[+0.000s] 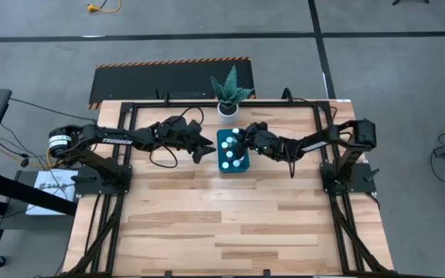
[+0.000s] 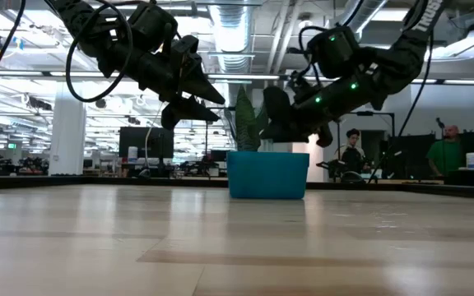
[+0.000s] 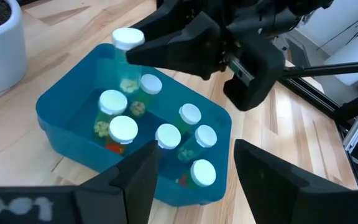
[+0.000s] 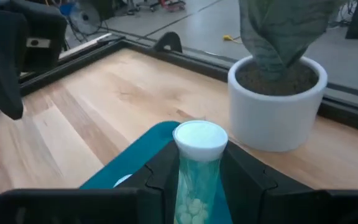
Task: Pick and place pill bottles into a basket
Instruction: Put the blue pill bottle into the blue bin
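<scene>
Right claw (image 4: 194, 180) clenched on a pill bottle (image 4: 194, 168) above the teal basket (image 1: 232, 150), apparently seven bottles (image 3: 166, 140) inside, left claw (image 3: 191, 171) released beside basket.

Pill bottle (image 4: 197, 168) between jaws, above basket (image 4: 135, 162)

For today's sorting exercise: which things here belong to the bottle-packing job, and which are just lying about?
Job:
- basket, seven bottles standing inside
- bottle, held above the basket by the right gripper
- left gripper, open, beside the basket

Lying about:
- plant pot
- black mat
</scene>
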You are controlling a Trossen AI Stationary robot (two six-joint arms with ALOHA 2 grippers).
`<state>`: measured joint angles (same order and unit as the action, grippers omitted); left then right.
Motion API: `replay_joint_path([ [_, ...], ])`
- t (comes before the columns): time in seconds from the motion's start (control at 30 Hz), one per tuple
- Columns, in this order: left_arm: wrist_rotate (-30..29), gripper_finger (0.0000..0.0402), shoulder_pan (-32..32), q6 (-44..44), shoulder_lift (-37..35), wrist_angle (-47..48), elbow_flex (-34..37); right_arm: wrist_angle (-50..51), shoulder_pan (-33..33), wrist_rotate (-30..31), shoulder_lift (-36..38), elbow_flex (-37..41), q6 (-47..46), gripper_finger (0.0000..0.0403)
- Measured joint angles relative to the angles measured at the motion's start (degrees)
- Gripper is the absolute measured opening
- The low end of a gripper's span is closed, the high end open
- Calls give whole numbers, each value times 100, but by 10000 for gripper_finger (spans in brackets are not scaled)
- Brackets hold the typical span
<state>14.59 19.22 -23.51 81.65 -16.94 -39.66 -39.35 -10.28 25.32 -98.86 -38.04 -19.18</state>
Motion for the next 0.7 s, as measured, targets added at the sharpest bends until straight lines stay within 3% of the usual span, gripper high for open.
replay_joint_path([
  [0.47,7,198,0,4,0,0,0,70,-159,9,-185,-147,321,95],
  [0.7,7,198,0,8,0,-1,0,139,-199,11,-185,-147,319,123],
])
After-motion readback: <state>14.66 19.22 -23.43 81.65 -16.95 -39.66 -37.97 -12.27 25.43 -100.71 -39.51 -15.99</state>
